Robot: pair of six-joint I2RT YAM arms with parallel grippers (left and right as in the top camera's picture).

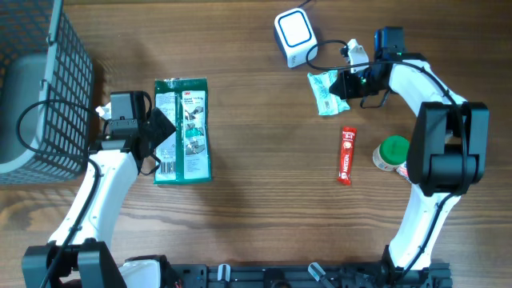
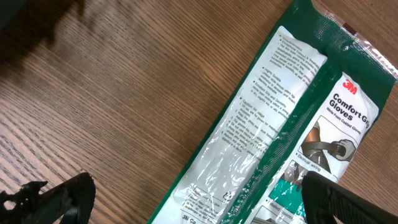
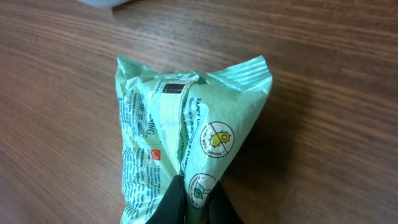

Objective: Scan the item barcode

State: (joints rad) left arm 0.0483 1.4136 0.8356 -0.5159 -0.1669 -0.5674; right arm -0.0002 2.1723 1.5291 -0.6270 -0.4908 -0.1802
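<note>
Centrally, green pouch (image 3: 186,137), seam pinched between right jaws

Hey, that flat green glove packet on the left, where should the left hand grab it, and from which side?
Probably its long left edge, near the middle, coming down from above where the open left hand hangs. The glove packet lies flat and thin on the table, so only an edge gives the fingers something to close on.

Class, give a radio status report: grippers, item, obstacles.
Right gripper shut on green packet. Left gripper open above gloves pack. Scanner close; black cable near packet.
</note>
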